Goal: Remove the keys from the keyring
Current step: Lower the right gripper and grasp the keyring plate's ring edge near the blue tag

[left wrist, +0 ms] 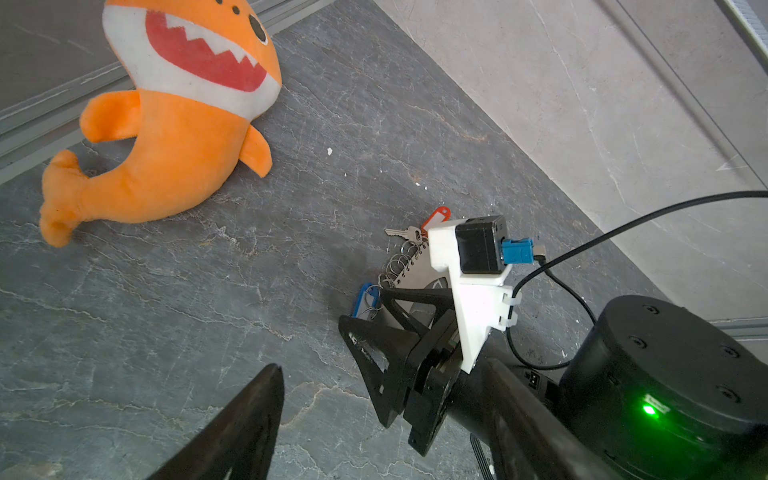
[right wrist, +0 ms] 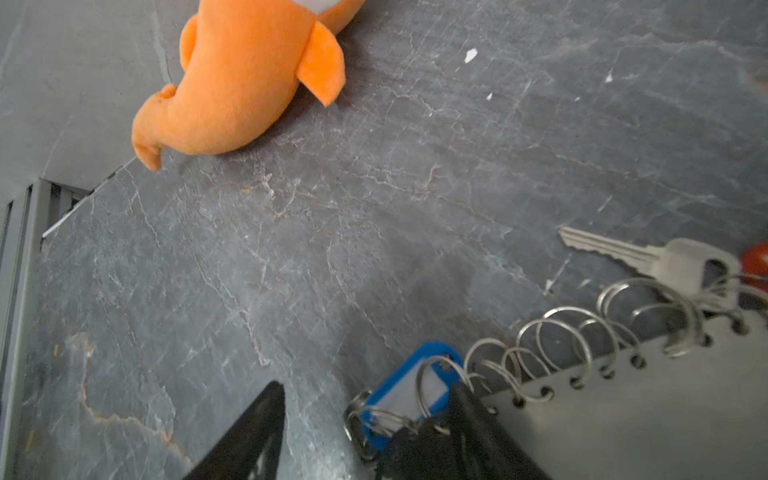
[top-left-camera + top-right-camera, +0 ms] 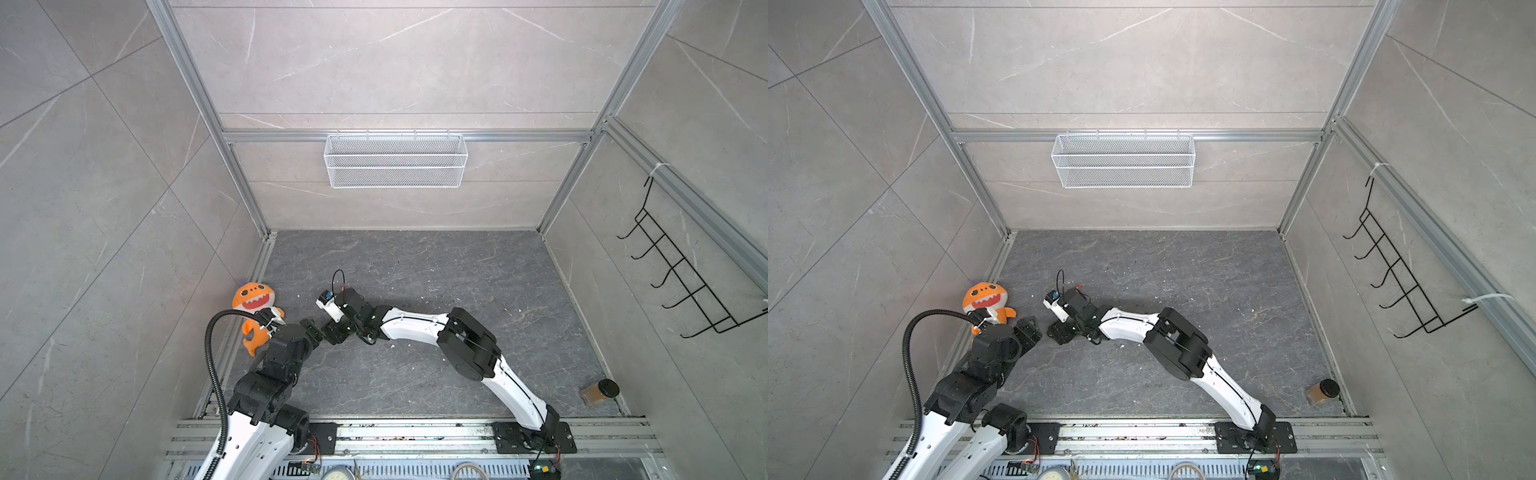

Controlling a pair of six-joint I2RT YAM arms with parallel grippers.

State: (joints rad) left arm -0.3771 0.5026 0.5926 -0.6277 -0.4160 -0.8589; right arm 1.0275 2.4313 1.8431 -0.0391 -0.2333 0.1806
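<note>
Dark stone-look floor (image 3: 457, 266) fills a cell of grey tiled walls, edged by aluminium rails. Most of it lies bare towards the back and the right. An orange plush toy (image 3: 255, 309) sits against the left rail, and a black-lidded jar (image 3: 600, 392) stands in the near right corner. A white mesh basket (image 3: 395, 160) and a black hook rack (image 3: 681, 278) hang on the walls.

The keyring (image 2: 623, 415), a flat grey plate, lies on the floor left of centre. In both top views it is under the right wrist. Its row of wire rings (image 2: 561, 332) runs from the blue tag (image 2: 434, 353) at one end to the silver key (image 2: 615, 249) and red tag (image 1: 436, 218) at the other. The key lies flat, its blade pointing away from the plate over bare floor on the plush toy's side.

The right gripper (image 2: 365, 390) stands wide, clamping nothing, with one finger over the plate's corner by the blue tag. The left gripper (image 3: 1029, 328), also wide and empty, hangs just beside it.
</note>
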